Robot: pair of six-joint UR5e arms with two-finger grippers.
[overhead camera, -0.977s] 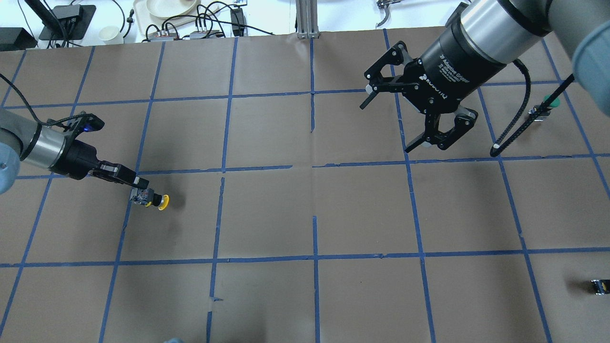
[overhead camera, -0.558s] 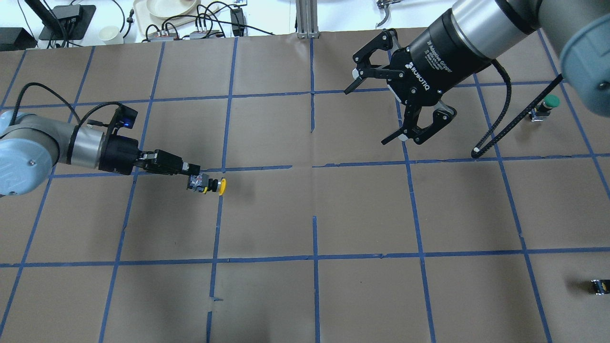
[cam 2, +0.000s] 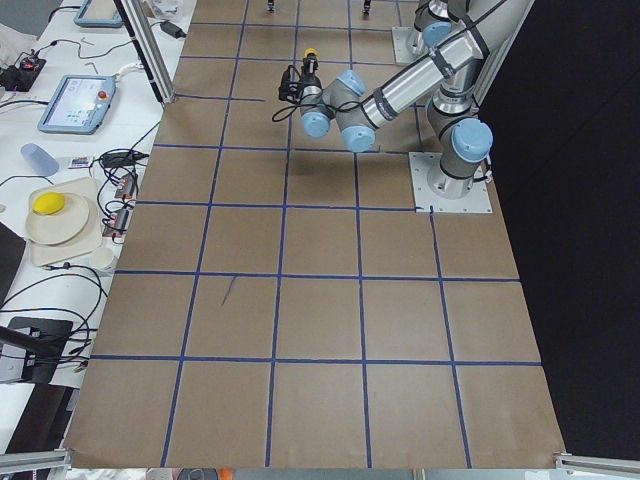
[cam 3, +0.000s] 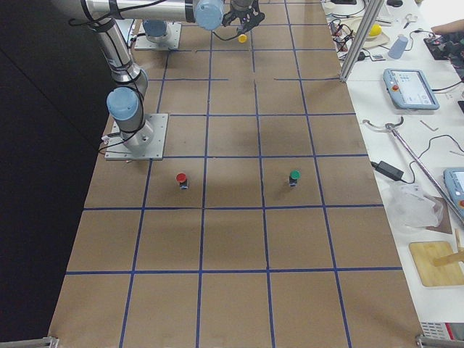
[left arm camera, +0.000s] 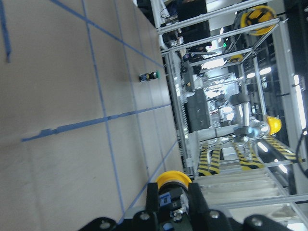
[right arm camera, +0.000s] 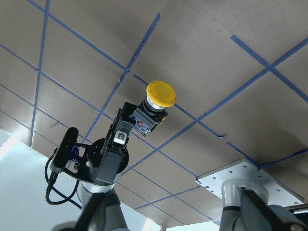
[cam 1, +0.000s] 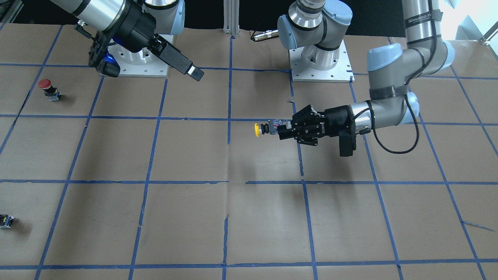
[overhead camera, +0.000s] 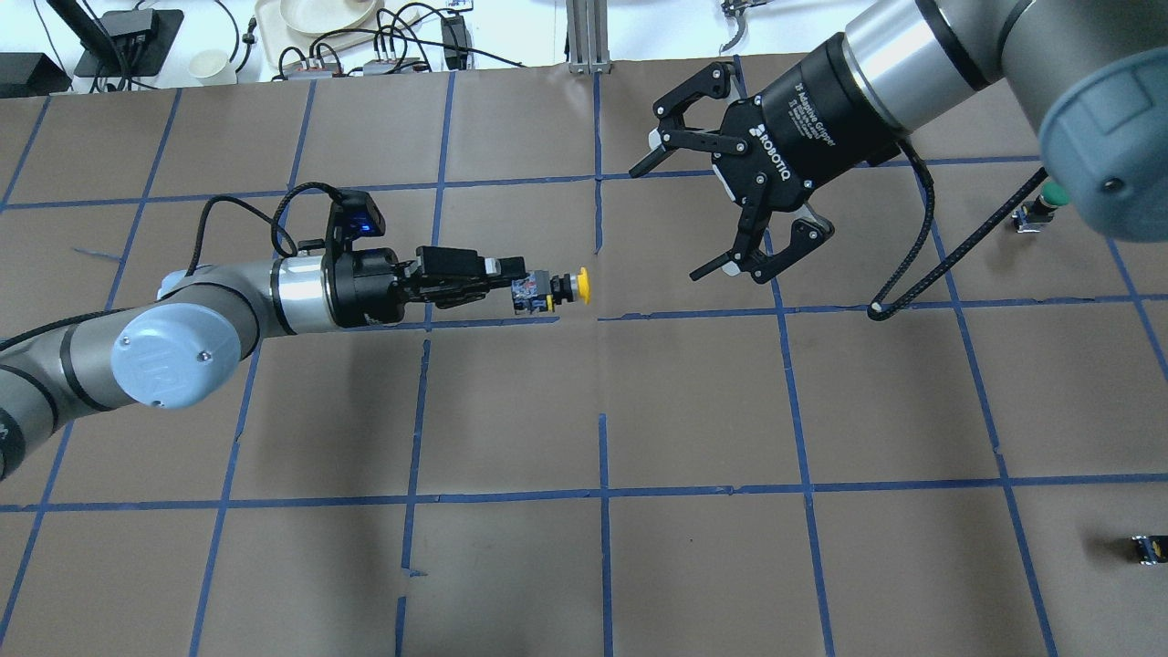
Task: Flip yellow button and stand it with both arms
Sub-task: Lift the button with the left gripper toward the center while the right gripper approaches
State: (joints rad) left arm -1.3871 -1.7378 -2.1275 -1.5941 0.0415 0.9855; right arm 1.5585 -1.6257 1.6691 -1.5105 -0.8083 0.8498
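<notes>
My left gripper [overhead camera: 522, 281] is shut on the grey base of the yellow button [overhead camera: 573, 286]. It holds the button level above the table's middle, yellow cap pointing at my right gripper [overhead camera: 671, 221]. The right gripper is open and empty, a short way beyond the cap and not touching it. In the front-facing view the button [cam 1: 260, 129] sticks out of the left gripper [cam 1: 281, 128], with its shadow on the paper below. The right wrist view looks at the cap [right arm camera: 161, 93] at a slant. The left wrist view shows the cap [left arm camera: 173, 181] at its bottom edge.
A green-capped button [overhead camera: 1049, 196] stands at the far right. The base of a red-capped button shows at the right edge. The red-capped button [cam 1: 46, 83] stands near the right arm's base. The brown paper table [overhead camera: 511, 411] carries a blue tape grid.
My left gripper has lifted the yellow button off the table and carried it right, to the middle. My right gripper has moved left towards it, still open.
</notes>
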